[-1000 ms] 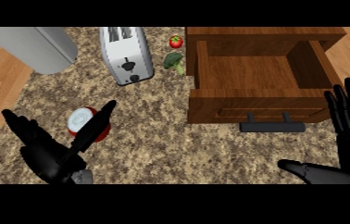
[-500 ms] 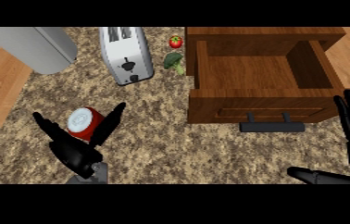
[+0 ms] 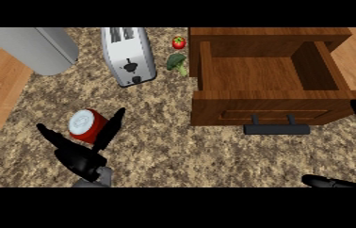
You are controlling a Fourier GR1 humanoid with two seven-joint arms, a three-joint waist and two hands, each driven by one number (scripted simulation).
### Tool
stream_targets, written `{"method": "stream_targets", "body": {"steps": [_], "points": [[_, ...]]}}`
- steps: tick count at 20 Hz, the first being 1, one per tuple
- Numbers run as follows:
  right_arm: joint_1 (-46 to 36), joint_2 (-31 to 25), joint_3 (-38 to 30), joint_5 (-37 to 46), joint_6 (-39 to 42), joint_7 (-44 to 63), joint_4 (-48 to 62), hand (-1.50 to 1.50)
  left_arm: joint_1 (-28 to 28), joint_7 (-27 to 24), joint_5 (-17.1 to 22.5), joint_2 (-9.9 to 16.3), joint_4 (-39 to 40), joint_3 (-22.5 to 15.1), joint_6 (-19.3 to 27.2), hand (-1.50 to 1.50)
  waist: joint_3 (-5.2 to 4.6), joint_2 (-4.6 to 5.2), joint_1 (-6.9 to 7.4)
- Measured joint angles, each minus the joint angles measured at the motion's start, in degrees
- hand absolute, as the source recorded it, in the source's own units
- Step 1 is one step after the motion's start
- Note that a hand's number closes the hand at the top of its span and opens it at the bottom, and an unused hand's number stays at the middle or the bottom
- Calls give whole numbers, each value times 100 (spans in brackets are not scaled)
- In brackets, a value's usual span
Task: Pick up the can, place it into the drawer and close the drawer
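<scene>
Left hand (image 3: 82, 160): fingers spread straight, bracketing red can (image 3: 88, 125). Right hand (image 3: 327, 181): lower right edge, fingers' state indiscernible.

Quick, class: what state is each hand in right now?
Left hand: open, fingers spread around the red can, not gripping it.
Right hand: cannot be told.

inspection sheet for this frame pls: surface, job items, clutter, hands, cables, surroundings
Surface: speckled stone counter.
Job's things: red can upright at front left; wooden drawer open, nothing inside.
Clutter: toaster, tomato, broccoli.
Hands: left hand open, fingers spread on either side of the can; right hand only partly visible at the lower right edge.
Cables: nothing seen.
Surroundings: grey appliance at far left.
</scene>
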Motion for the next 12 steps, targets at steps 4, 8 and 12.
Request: {"method": "stream_targets", "body": {"steps": [4, 8, 12], "points": [[26, 13, -7, -11, -25, 208, -221, -150, 123, -499, 537, -77, 86, -16, 138, -150, -7, -1, 4], [-29, -4, -106, -57, -2, 213, -209, -150, 88, -932, 1122, -40, 246, 33, 200, -150, -10, -1, 3], [70, -16, -135, -91, 30, 320, -410, -150, 107, -1264, 1620, 33, 301, 72, 227, -150, -17, -2, -5]]}}
